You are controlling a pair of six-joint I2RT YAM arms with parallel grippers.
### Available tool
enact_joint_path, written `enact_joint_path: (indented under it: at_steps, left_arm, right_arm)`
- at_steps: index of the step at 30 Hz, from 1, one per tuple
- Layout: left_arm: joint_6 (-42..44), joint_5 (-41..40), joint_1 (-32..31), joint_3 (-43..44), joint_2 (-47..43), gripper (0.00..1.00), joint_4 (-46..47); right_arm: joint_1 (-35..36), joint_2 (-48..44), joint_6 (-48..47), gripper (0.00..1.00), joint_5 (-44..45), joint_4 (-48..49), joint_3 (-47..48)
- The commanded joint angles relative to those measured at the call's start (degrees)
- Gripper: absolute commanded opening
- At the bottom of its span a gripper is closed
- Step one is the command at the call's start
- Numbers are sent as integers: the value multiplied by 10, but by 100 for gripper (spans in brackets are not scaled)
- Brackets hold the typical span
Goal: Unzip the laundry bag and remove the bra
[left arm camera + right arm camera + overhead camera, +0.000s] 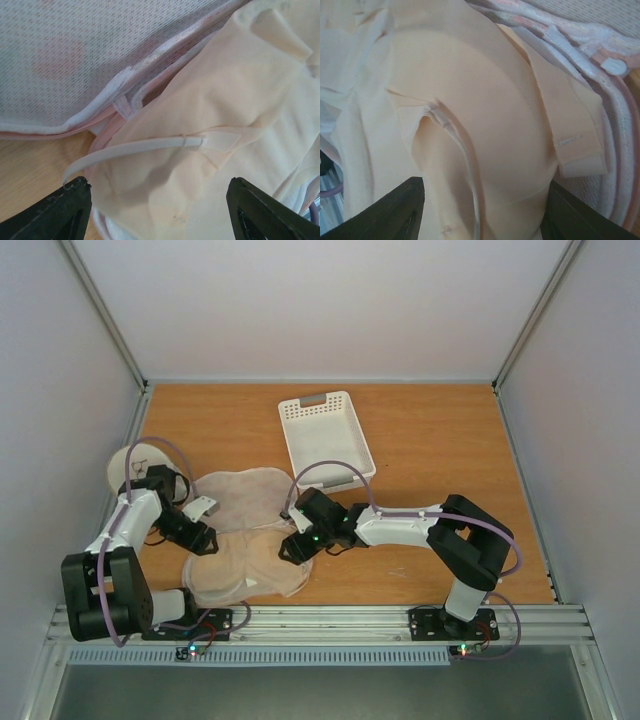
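– Now, from the counter's (430, 440) left edge: a white disc (122, 470), then the left gripper (207, 524) down low over the fabric. Jaws?
– Spread wide, nothing between them. The wrist view shows both black fingers (55, 210) well apart above a peach cup and a loose strap.
– And the laundry bag (245, 498)?
– Flat, left of centre, long axis running left to right, roughly parallel to the near edge. Its pink-trimmed rim faces that edge.
– The bra (250, 578)?
– Touching the bag on its near side, stretched along the same left-to-right line, close to the near edge.
– Right gripper (291, 532)?
– At the bra's right end, jaws a little less wide and closing, gripping nothing, a cup just below them.
– Beyond it, toward the far edge, the white basket (287, 435).
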Motion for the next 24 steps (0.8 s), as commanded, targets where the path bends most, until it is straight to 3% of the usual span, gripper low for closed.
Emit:
enact_joint_path:
  at_steps: [1,4,7,11,15,24]
  left_arm:
    - [14,35,0,-13,15,73,30]
    - [13,39,-1,-14,22,70,37]
    - [17,39,-1,-17,21,70,38]
    - [26,27,0,-16,17,71,39]
    - [29,30,2,15,8,74,15]
    - [40,16,2,33,-14,76,-1]
  right_arm:
    - [0,7,3,62,-26,50,6]
    - [0,26,-6,61,-24,52,14]
    - [0,31,-10,53,-26,55,18]
    - [1,19,-22,21,-26,51,21]
    - [0,-11,-46,2,-1,14,27]
    - [0,-88,-95,1,60,-115,50]
